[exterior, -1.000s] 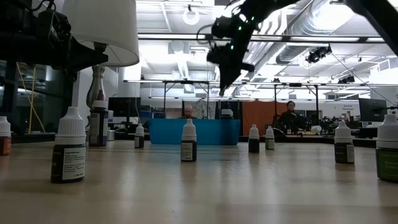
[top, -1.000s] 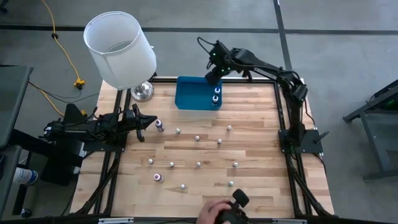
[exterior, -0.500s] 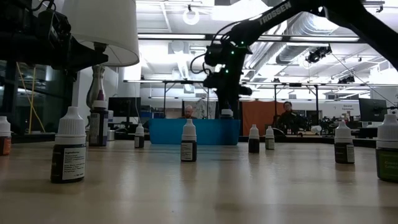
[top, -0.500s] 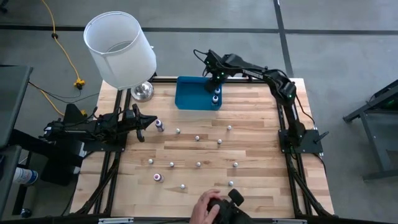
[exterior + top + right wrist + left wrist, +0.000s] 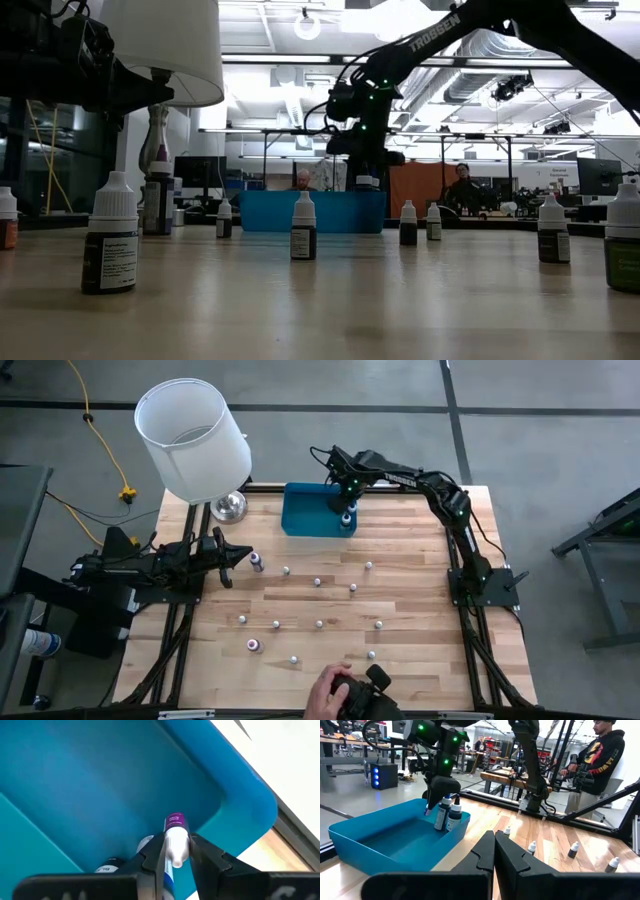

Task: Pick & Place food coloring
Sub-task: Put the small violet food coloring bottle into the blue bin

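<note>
My right gripper (image 5: 347,497) reaches down into the far right part of the blue tray (image 5: 303,510) at the table's far edge, shut on one small food coloring bottle (image 5: 175,845). Two more bottles (image 5: 441,813) (image 5: 454,815) stand upright on the tray floor beside it. Several white-capped bottles (image 5: 317,582) stand on their bases, scattered over the wooden table. My left gripper (image 5: 236,556) waits shut at the left side, near a purple bottle (image 5: 256,562). My right gripper pinches the bottle's white upper part (image 5: 176,851) between its two fingers, coming from above and pointing down. The bottle's purple end (image 5: 175,821) points away from the wrist toward the tray floor. Whether it touches the floor does not show.
A lamp with a big white shade (image 5: 192,438) and a shiny metal base (image 5: 229,507) stands at the far left corner, left of the tray. A person's hand with a controller (image 5: 345,695) shows at the near edge. People stand in the room beyond the table.
My right gripper has come down from above the tray's far right corner into the tray, beside the two standing bottles, its arm stretching out lower over the far edge. It has kept the bottle between its fingers. The hand at the near edge has shifted a little.
</note>
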Controlling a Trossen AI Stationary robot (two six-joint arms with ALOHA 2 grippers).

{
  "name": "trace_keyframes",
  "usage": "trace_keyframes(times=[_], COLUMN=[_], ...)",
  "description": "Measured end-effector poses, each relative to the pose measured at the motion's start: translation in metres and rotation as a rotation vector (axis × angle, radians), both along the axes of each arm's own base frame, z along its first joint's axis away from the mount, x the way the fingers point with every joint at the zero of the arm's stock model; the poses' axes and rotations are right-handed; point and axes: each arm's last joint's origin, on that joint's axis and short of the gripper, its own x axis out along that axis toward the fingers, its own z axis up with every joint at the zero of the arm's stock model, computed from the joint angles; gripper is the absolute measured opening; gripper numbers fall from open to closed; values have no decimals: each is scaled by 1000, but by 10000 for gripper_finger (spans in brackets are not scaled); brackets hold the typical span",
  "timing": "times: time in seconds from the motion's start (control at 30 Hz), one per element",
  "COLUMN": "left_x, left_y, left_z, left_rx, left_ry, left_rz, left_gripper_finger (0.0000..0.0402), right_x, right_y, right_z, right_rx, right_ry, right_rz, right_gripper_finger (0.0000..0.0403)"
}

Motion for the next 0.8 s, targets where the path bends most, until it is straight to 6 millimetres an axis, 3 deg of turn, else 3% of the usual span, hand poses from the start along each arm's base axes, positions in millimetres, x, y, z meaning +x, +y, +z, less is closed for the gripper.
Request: trace_keyframes(times=[0.5, 0.8], left_x=[0, 0], left_y=[0, 0], left_z=[0, 0], left_rx=[0, 0], left_ry=[0, 0], left_rz=[0, 0], left_gripper_finger=[0, 0], right_x=[4, 25], right_y=[-2, -4], right_z=[1, 14], right_rx=[-38, -41], right_ry=[-33, -63], right_rz=[39, 64], right_gripper_finger=[71, 71])
